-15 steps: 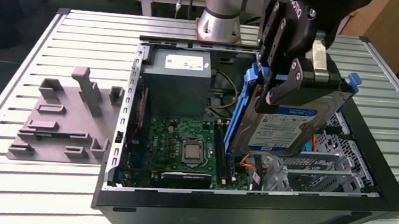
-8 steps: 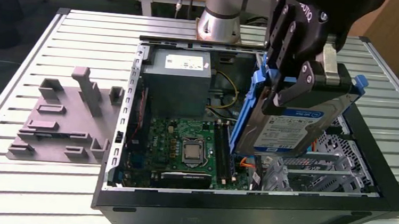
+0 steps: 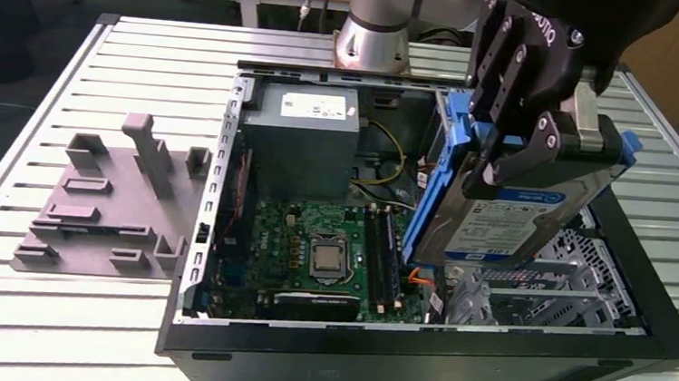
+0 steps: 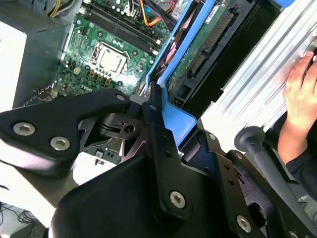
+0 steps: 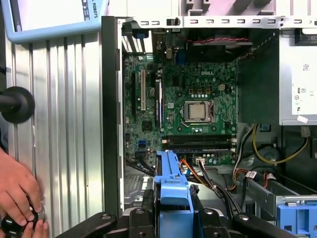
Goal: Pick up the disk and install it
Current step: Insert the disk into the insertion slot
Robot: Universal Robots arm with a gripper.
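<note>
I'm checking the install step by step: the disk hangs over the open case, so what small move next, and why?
Probably a short sideways move to line up with the metal drive cage. The pincer grips the disk by its blue frame, tilted and hanging above that cage, not yet seated in it.

The gripper hung with the disk clamped above the open case. Clear air lay over the motherboard; the grey power supply blocked the case's corner by the arm's base, loose cables crowded the gap beside the metal drive cage, and a person's hand rested near the table edge.
</note>
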